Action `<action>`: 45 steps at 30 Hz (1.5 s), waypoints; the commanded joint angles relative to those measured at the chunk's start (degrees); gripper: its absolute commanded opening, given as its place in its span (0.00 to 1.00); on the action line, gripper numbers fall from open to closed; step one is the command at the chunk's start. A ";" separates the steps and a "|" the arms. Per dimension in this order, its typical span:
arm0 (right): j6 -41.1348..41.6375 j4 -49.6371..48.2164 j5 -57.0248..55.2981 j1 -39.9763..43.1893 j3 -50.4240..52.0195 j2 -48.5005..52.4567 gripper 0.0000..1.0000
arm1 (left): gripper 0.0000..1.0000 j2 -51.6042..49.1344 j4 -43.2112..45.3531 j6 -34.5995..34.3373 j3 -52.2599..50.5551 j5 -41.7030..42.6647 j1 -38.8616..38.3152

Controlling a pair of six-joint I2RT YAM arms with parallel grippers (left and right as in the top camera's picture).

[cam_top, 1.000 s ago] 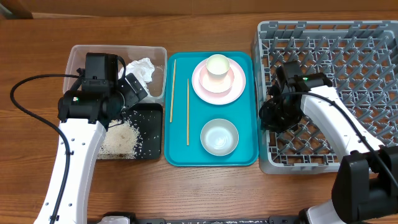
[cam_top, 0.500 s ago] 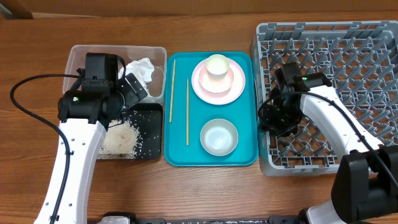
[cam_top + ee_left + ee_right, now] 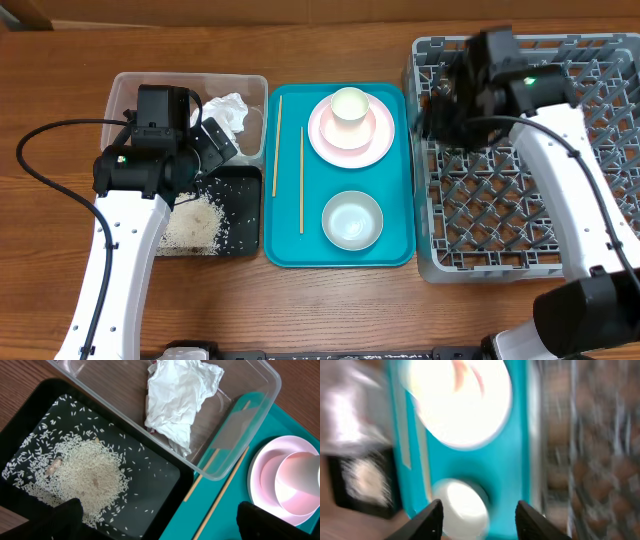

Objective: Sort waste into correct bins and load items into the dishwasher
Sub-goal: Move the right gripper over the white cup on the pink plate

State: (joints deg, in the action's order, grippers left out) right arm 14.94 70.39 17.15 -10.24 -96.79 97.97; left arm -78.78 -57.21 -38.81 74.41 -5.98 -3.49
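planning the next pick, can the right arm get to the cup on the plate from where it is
Probably yes. The right hand hangs open and empty over the left edge of the rack, level with the cup on the plate, and nothing stands between them.

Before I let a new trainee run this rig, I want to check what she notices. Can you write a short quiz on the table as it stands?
1. True or false: the cup stands on the plate.
2. What holds the rice?
A. the tub
B. the black tray
C. the rack
3. How many chopsticks lie on the teal tray?

Key: 1 true; 2 B; 3 two.
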 commanded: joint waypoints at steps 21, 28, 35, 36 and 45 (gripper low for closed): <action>-9.66 -25.40 -11.32 -16.87 -1.81 9.62 0.27 | 1.00 0.35 0.22 0.92 0.72 0.04 0.09; -9.66 -27.89 -11.08 -17.03 -1.81 13.55 0.20 | 1.00 0.35 0.22 0.92 0.72 0.04 0.09; -9.66 -29.03 -11.10 -17.07 -1.81 17.33 0.19 | 1.00 0.35 0.22 0.92 0.72 0.04 0.09; -9.66 -29.16 -11.13 -17.07 -1.81 17.94 0.19 | 1.00 0.35 0.22 0.92 0.72 0.04 0.09; -9.66 -32.22 -11.08 -17.09 -1.81 21.29 0.20 | 1.00 0.35 0.22 0.92 0.72 0.04 0.09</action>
State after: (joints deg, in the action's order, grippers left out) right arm 5.72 38.83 6.59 -27.16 -98.56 118.10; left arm -78.81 -57.21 -38.81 74.41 -5.98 -3.49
